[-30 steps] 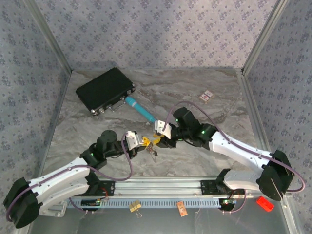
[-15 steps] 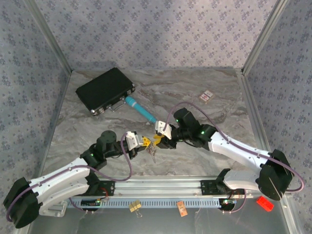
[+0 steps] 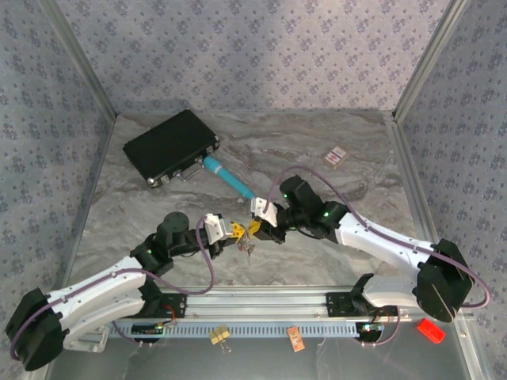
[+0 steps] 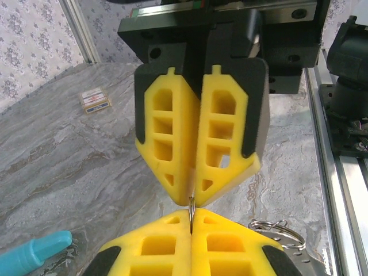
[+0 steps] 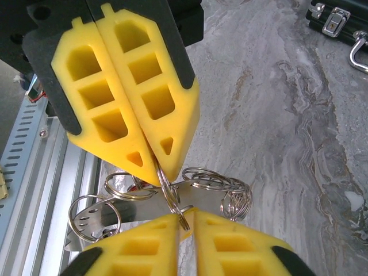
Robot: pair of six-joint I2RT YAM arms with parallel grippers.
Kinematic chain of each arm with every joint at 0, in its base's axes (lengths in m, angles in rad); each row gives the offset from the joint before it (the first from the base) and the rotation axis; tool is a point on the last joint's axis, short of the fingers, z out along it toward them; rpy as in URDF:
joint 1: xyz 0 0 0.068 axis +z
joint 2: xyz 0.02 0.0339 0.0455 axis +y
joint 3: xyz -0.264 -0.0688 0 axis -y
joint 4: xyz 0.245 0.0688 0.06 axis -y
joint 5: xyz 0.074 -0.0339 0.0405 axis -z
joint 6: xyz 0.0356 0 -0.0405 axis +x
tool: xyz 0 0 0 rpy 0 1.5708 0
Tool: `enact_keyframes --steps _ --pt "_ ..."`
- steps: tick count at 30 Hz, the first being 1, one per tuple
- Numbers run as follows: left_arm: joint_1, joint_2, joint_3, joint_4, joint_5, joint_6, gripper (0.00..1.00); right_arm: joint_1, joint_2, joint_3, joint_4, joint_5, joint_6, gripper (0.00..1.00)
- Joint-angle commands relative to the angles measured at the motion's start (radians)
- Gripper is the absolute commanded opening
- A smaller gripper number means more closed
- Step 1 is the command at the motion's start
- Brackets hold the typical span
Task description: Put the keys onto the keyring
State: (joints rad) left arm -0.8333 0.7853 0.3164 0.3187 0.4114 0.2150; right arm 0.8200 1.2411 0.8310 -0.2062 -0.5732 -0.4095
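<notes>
Gripping keyring (image 5: pixel 170 195) — half-hidden | left end effector (image 4: pixel 191 214) closed on it | right end effector (image 5: pixel 185 217) still closing on it

The right gripper (image 5: pixel 185 215) comes up from the bottom of the view. Its yellow fingers are closing on the lower end of a thin wire keyring (image 5: pixel 171 198). The left gripper (image 5: pixel 156 168) reaches down from the upper left, and its own yellow fingers pinch the top of the same keyring. Just behind it hangs a flat metal strip (image 5: pixel 138 210) with punched holes, threaded with several more wire rings (image 5: pixel 237 198). Beneath is the grey marbled table (image 5: pixel 276 115), with a slotted metal rail (image 5: pixel 34 167) along its edge at the left. A black case (image 5: pixel 339 11) with metal latches lies on the table at the upper right.
</notes>
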Motion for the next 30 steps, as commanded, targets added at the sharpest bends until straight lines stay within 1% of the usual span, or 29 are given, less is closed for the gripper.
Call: enact_keyframes --steps 1,3,4,10,13,16,17,21,23,30 --pt "-0.002 -0.024 -0.005 0.066 0.027 -0.019 0.0 -0.004 0.013 0.034 -0.025 -0.029 -0.009 0.07" --pt "-0.002 -0.022 -0.005 0.067 0.026 -0.019 0.0 -0.004 0.014 0.038 -0.034 -0.03 -0.012 0.01" --pt "-0.002 -0.022 -0.005 0.068 0.026 -0.019 0.0 -0.005 0.014 0.038 -0.038 -0.03 -0.015 0.0" --pt "-0.003 -0.017 -0.006 0.11 0.034 -0.033 0.0 -0.004 0.038 0.031 -0.036 -0.024 -0.012 0.0" --pt "-0.002 -0.002 -0.001 0.134 0.048 -0.042 0.0 0.011 0.063 0.036 -0.026 -0.022 -0.006 0.0" --pt "-0.002 0.007 0.0 0.137 0.049 -0.042 0.0 0.022 0.057 0.031 -0.006 -0.018 0.004 0.0" --pt "-0.002 0.006 -0.004 0.139 0.046 -0.042 0.0 0.02 0.046 0.022 0.008 -0.014 0.011 0.01" --pt "-0.002 0.003 -0.018 0.147 0.041 -0.044 0.0 0.002 -0.008 -0.02 0.042 0.009 0.028 0.15" --pt "-0.001 0.004 -0.022 0.152 0.043 -0.048 0.0 -0.002 -0.032 -0.038 0.055 0.012 0.03 0.2" --pt "-0.002 0.015 -0.035 0.175 0.046 -0.067 0.0 0.003 -0.037 -0.041 0.075 -0.027 0.034 0.21"
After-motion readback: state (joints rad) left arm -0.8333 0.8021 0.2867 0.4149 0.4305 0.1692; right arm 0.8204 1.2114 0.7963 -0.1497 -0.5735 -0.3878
